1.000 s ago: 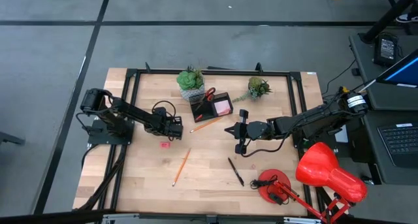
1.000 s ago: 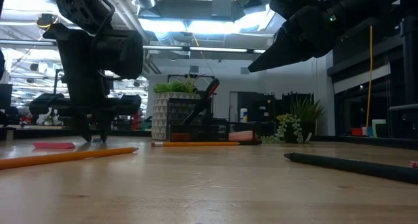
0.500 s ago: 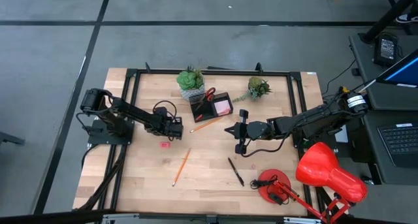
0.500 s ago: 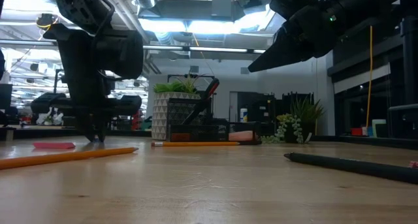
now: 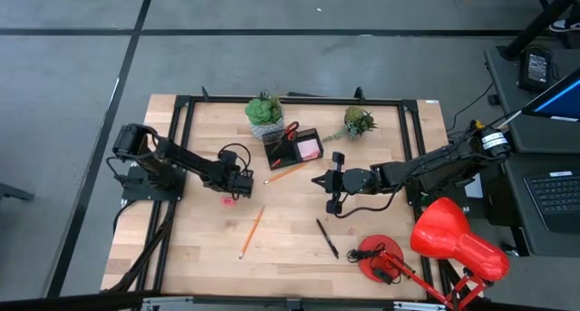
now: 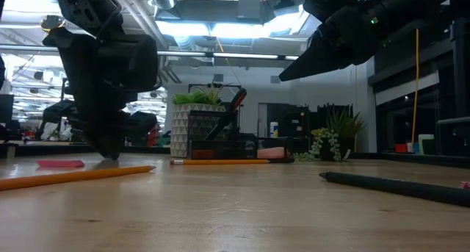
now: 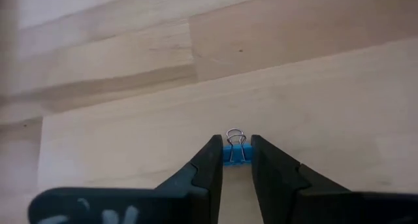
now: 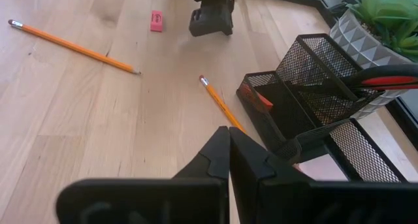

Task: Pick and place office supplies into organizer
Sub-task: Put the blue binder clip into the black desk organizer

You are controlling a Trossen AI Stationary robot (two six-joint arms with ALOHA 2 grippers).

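Overhead, the wooden tabletop [image 5: 290,229] carries everything, with two dark arms reaching in from either side. A red desk lamp [image 5: 453,238] stands at the near right corner. At the far edge sit two potted plants, the bigger [image 5: 265,113] just beside the organizer [image 5: 294,148], the smaller [image 5: 358,122] to its right. The organizer is a black mesh tray; red-handled scissors [image 5: 291,131] stand upright in one compartment and a pink sticky-note pad [image 5: 309,149] lies in another.

The left hand [image 7: 236,166] is low over the tabletop, left of the organizer and well apart from it. Its fingers [image 7: 210,165] pinch a small blue binder clip [image 7: 236,152] from both sides, the wire loops pointing forward. Whether the clip touches the wood cannot be told.

The right hand [image 8: 229,142] hangs above the middle of the tabletop, fingers pressed together on nothing.

One orange pencil [image 5: 288,172] lies just in front of the organizer, touching or nearly so. A second orange pencil [image 5: 251,231] lies further forward. The black pen [image 5: 326,238] lies near the lamp base. A pink eraser [image 5: 228,200] lies just beside the left hand.
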